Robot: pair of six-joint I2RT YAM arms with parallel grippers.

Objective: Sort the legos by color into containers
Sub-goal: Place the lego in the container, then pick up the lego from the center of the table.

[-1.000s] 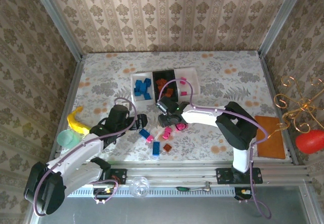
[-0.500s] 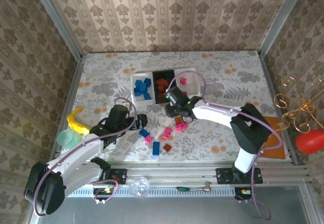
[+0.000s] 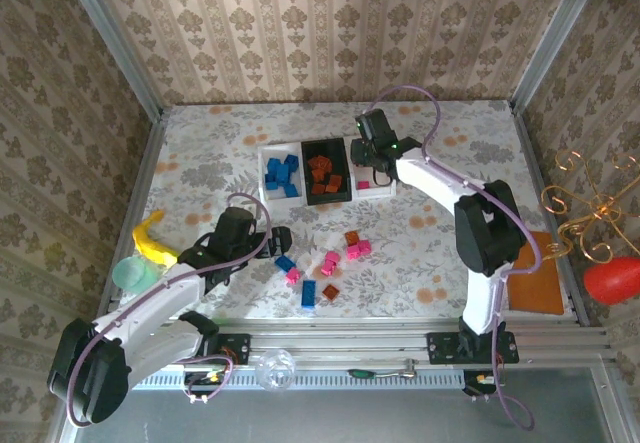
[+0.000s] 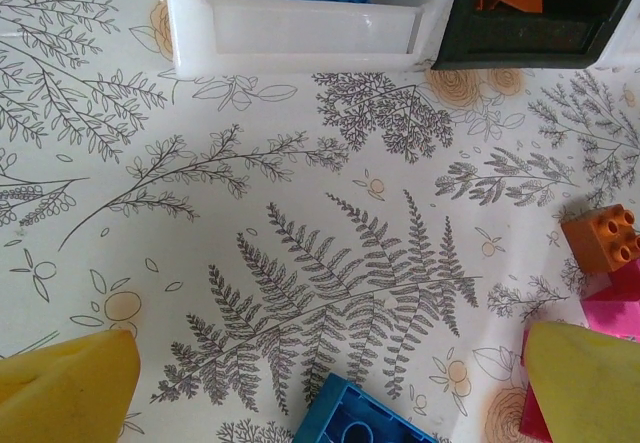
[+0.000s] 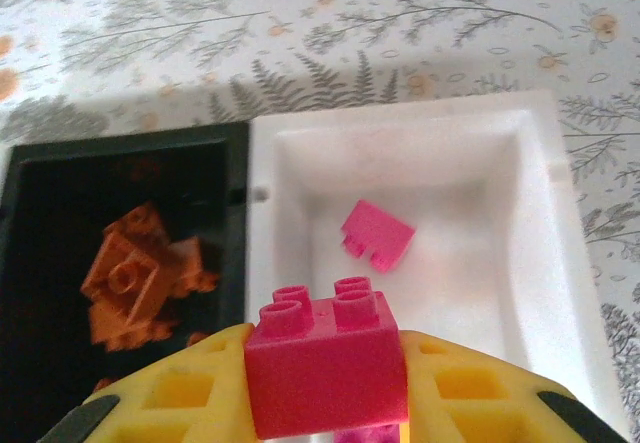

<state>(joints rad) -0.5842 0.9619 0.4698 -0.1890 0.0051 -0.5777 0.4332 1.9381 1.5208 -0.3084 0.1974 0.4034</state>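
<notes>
The surface is white, printed with grey ferns and small orange flowers. The left tray is white and holds blue legos. The middle tray is black with orange-brown legos, and the right tray is white. The left gripper and right gripper are yellow. The pink brick is bright magenta. The walls carry beige damask stripes.

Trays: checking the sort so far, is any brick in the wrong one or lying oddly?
No colour is misplaced: blue bricks in the left white tray, orange bricks in the black tray. One pink brick in the right white tray lies tipped over.
</notes>
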